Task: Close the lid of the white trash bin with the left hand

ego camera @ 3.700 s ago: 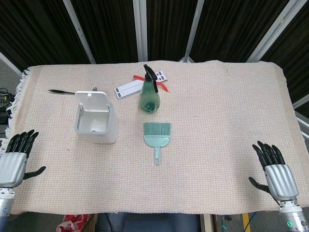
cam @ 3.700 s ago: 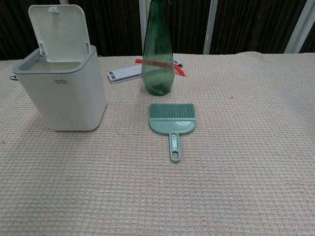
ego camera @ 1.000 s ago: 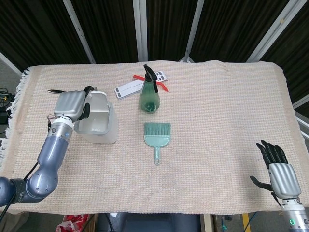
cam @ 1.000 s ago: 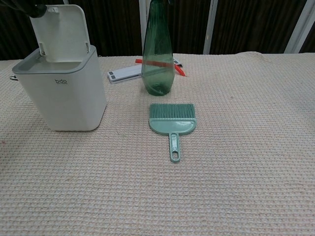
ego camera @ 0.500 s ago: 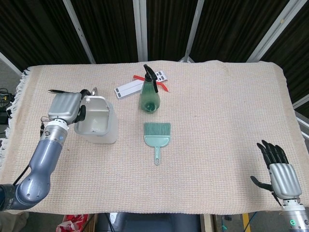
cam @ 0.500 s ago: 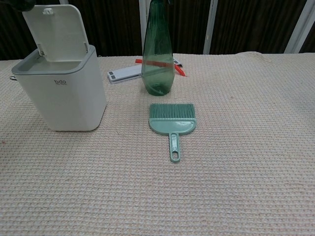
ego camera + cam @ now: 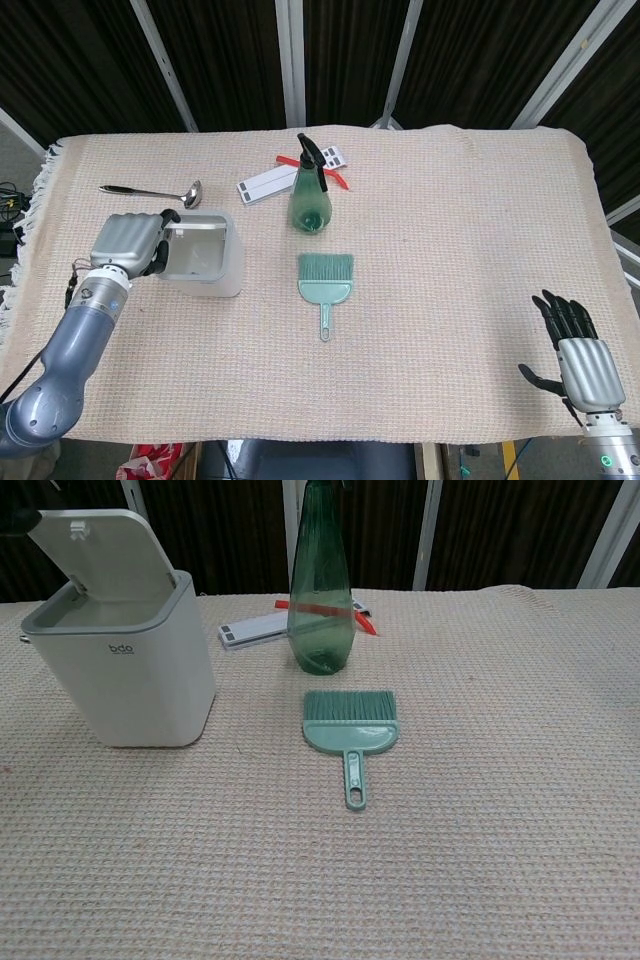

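A beige woven cloth covers the tabletop before dark slatted panels. The white trash bin stands at its left, lid tilted ajar. The left hand is pushing the lid shut, grasping nothing; the right hand lies released, fingers spread.

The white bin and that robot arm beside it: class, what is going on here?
The robot's left hand is at the left side of the white trash bin, against its lid. The lid is not yet closed: in the chest view it stands tilted, partly open. The right hand rests open at the near right edge of the table, holding nothing. A green spray bottle, a small green brush and a ladle lie untouched.
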{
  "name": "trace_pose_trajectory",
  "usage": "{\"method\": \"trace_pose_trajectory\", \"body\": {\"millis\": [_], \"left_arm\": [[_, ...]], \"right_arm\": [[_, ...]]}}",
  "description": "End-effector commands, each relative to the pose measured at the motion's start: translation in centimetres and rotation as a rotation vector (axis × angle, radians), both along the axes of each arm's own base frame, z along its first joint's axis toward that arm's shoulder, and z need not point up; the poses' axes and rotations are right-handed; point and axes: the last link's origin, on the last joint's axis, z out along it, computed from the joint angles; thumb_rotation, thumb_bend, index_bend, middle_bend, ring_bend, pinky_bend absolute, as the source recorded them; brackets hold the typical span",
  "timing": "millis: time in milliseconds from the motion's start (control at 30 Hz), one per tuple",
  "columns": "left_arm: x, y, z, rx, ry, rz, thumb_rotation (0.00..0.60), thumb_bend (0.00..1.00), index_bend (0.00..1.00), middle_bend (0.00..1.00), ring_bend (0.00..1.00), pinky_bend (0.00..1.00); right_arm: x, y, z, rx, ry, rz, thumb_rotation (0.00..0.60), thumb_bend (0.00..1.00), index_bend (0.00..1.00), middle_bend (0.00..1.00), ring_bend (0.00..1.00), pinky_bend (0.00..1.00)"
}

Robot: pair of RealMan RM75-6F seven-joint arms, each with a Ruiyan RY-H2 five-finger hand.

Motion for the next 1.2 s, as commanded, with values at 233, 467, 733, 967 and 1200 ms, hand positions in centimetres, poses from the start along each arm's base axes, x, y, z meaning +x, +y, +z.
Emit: {"method": "trace_pose_trajectory", "body": {"millis": [233,467,733,967,1200], "left_arm": [[-1.9,-2.2,0.1,-0.082,0.035,0.031,0.6,0.67,0.25,1.0,0.93,1.0],[-2.7,-2.7,-0.3,-0.092,0.026,0.021,0.6,0.67,0.25,1.0,0.93,1.0],[-3.5,-2.6,-1.9,-0.077,-0.008,-0.044,0.6,0.67,0.23,1.0,0.93,1.0],[-4.2,-2.8,-2.8,-0.091,-0.005,-0.056,0.6,0.67,0.23,1.0,0.93,1.0],[-4.8,-2.8,-3.2,-0.097,0.012,-0.043,0.6,0.67,0.23,1.0,0.93,1.0]], "right_arm": [[0.1,0.1,-0.1,0.007,-0.007,-0.004,0.6,0.21,0.0,0.0,0.0,0.0],[0.2,0.2,-0.2,0.011,-0.008,-0.003,0.6,0.21,0.0,0.0,0.0,0.0],[0.2,0.2,-0.3,0.015,-0.012,-0.006,0.6,0.21,0.0,0.0,0.0,0.0],[0.1,0.3,-0.2,0.014,-0.016,-0.011,0.6,0.21,0.0,0.0,0.0,0.0],[0.1,0.3,-0.1,0.014,-0.02,-0.013,0.6,0.21,0.0,0.0,0.0,0.0]]}}
